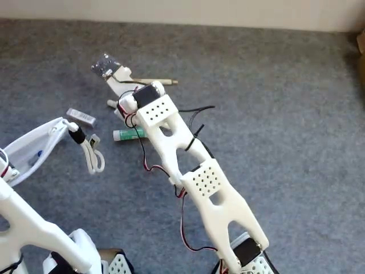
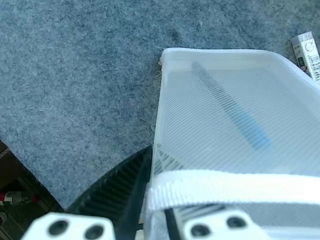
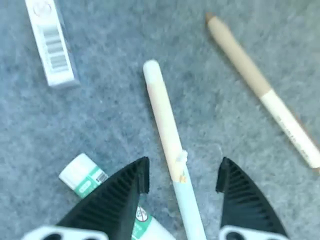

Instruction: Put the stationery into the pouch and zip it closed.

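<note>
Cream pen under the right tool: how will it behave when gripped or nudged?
Cream pen looks round and smooth, so it may roll on the grey carpet if nudged. It seems stiff and light: probably no sag. The open right tool straddles it near its pale end, so it might tilt when lifted.

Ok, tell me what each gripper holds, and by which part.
Left gripper grips the pouch by its band-trimmed edge. Right gripper holds nothing; its open fingers straddle a pen.

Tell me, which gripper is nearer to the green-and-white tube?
Right. The right gripper is open just beside the green-and-white tube; the left gripper is farther off, shut on the pouch.
</note>
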Tool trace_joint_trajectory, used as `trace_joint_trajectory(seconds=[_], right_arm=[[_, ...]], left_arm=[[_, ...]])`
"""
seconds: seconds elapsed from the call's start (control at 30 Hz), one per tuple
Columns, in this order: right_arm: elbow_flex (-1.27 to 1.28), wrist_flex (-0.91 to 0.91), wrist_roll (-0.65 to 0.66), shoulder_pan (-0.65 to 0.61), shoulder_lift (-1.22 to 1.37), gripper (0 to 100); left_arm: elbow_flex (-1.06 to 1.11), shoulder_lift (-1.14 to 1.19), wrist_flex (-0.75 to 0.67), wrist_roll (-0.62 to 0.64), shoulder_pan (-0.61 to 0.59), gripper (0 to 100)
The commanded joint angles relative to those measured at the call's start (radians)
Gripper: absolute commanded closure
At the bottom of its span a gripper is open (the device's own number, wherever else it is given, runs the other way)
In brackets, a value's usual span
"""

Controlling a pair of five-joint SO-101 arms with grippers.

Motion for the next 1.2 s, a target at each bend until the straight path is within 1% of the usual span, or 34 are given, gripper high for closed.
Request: trace_joint_trajectory(seconds=[0.0,0.17,0.33,0.77,1.0,1.07,1.17], right_arm=[[-0.074,-0.070,0.011,-0.016,-0.045,78.0],[-0.035,-0.166,0.012,-0.025,-0.018,78.0],[-0.019,-0.217,0.012,-0.050,0.018,78.0],[-0.019,-0.272,0.014,-0.051,0.127,78.3],[-0.018,-0.263,0.014,-0.047,0.150,78.3],[-0.018,-0.263,0.014,-0.047,0.151,81.5],[-0.016,-0.260,0.017,-0.047,0.151,91.8]], left_arm=[[0.001,0.004,-0.002,0.009,-0.008,99],[0.001,0.004,-0.002,0.009,-0.008,99],[0.001,0.004,-0.002,0.009,-0.008,99],[0.001,0.004,-0.002,0.009,-0.008,99],[0.001,0.004,-0.002,0.009,-0.008,99],[0.001,0.004,-0.002,0.009,-0.008,99],[0.001,0.004,-0.002,0.009,-0.008,99]])
